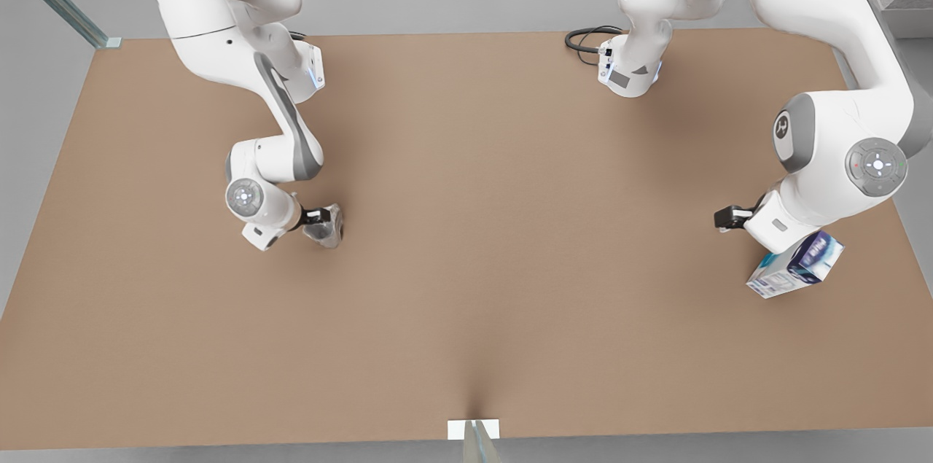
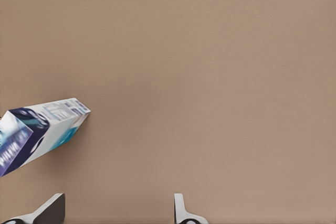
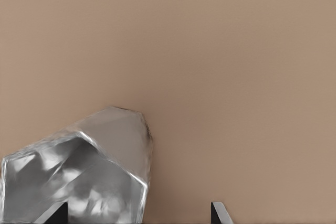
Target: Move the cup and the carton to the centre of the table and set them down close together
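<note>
Left gripper (image 2: 118, 209): mine, at the front view's right, fingers spread wide, holding nothing. The carton (image 2: 39, 132) lies on the table (image 1: 510, 244) just beside one fingertip, outside the gap; in the front view the carton (image 1: 798, 266) sits partly under my wrist. Its print is too blurred to read.

Right gripper (image 3: 139, 213): mine, at the front view's left, fingers parted. The cup (image 3: 84, 171) lies on its side against one finger, off-centre; seated or not, I cannot tell. Cup (image 1: 326, 225) and carton lie well apart.

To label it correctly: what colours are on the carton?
The carton is white with teal and dark blue-purple panels, seen best in the left wrist view.
</note>
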Controlling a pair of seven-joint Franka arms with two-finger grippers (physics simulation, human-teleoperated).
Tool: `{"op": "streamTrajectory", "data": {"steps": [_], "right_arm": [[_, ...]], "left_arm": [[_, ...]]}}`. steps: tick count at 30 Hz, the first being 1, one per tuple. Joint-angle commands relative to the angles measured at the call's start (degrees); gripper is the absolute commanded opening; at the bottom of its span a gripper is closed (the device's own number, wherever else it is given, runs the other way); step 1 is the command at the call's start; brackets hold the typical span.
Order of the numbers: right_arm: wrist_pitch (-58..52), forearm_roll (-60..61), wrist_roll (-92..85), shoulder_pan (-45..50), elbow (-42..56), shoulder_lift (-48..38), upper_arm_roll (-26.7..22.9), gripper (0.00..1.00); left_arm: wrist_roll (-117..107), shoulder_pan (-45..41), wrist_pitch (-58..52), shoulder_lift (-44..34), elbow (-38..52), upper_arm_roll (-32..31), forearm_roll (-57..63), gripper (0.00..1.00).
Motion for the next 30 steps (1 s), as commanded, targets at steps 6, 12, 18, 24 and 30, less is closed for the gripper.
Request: {"op": "streamTrajectory", "data": {"steps": [6, 12, 18, 24, 30], "right_arm": [[6.75, 0.0, 0.35, -0.26, -2.46, 1.38, -0.09, 1.0], [6.66, 0.0, 0.61, -0.09, -2.72, 1.74, -0.09, 0.63], [6.66, 0.0, 1.05, -0.18, -2.72, 1.74, -0.09, 0.3], [6.49, 0.0, 3.34, 0.0, -2.37, 1.91, 0.0, 0.21], [6.31, 0.09, 4.92, 0.88, -1.67, 2.0, 0.0, 0.21]], "left_arm": [[0.02, -0.01, 0.02, 0.12, 0.0, 0.09, -0.18, 1.0], [0.02, -0.01, -0.07, 0.21, 0.0, 0.09, -0.27, 1.0], [0.02, -0.01, 0.02, 0.21, 0.0, 0.09, -0.27, 1.0], [0.02, -0.01, 0.11, 0.21, 0.0, 0.09, -0.27, 1.0], [0.02, -0.01, -0.15, 0.21, 0.0, 0.18, -0.27, 1.0]]}}
